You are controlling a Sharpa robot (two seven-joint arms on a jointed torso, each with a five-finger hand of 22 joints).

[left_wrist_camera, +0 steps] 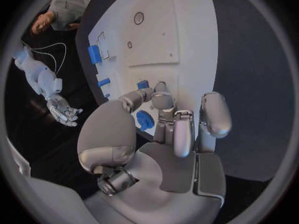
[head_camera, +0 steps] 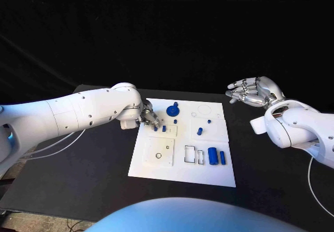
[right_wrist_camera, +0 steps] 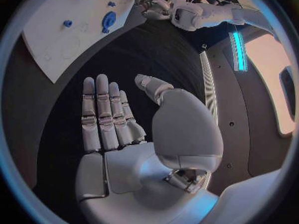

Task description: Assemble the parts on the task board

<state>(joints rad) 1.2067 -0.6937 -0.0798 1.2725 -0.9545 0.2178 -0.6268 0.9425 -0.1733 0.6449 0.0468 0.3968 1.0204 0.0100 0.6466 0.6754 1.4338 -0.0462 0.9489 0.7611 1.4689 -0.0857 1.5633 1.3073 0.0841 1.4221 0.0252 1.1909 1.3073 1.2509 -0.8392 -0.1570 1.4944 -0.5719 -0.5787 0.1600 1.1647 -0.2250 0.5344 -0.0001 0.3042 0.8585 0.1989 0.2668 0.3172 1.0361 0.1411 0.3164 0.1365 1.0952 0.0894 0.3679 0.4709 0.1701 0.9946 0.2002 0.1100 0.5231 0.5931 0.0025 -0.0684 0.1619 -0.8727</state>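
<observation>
The white task board (head_camera: 182, 172) lies mid-table. My left hand (head_camera: 148, 117) reaches over its far left part, fingers pointing down. In the left wrist view the left hand (left_wrist_camera: 169, 118) hovers shut above small blue parts (left_wrist_camera: 143, 84) on the board. A round blue disc part (left_wrist_camera: 144, 120) lies to the right of the fingers, also the disc (head_camera: 173, 110). Two blue cylinders (head_camera: 216, 156) lie in the board's near right area. My right hand (head_camera: 252, 93) hovers off the board's far right corner, fingers straight and holding nothing (right_wrist_camera: 115, 124).
Other small blue parts (head_camera: 200, 130) stand around the board's middle. White inset plates (head_camera: 159, 151) with holes fill the board's near left. Black table (head_camera: 83, 174) surrounds the board on all sides.
</observation>
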